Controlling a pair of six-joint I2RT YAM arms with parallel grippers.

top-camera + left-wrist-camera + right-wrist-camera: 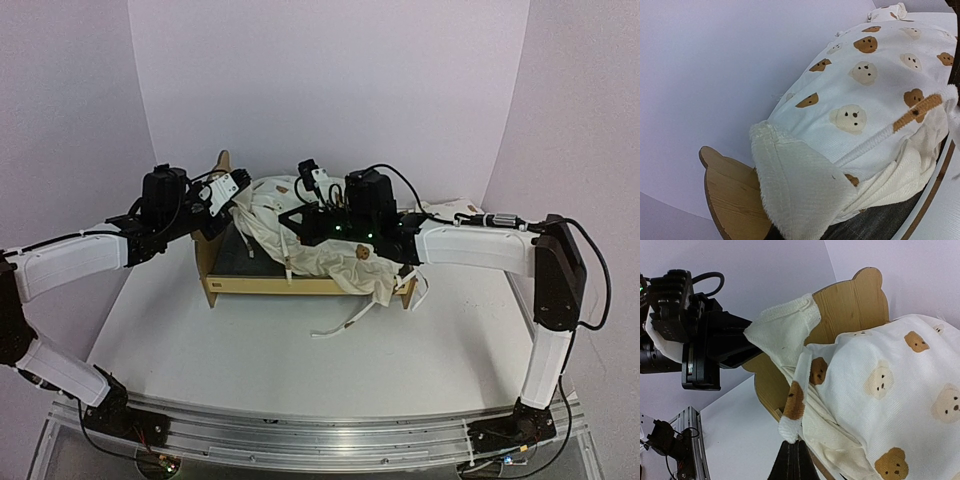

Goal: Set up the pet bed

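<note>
Quantity on the table (250, 350): one plywood bed frame (300, 285) fitted with one bear-ear headboard (850, 305), one bear-print mattress cushion (330, 255), and one small bear-print pillow (888, 11). Two robot arms are present, each carrying one gripper: one left gripper (752, 332) and one right gripper (794, 447).

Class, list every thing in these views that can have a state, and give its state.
mattress cushion, bunched up, not lying flat in the frame.
bed frame, standing on the table, dark base partly uncovered.
left hand, shut on a cushion corner.
right hand, shut on a cushion edge strip.
small pillow, lying on the table outside the frame.
</note>
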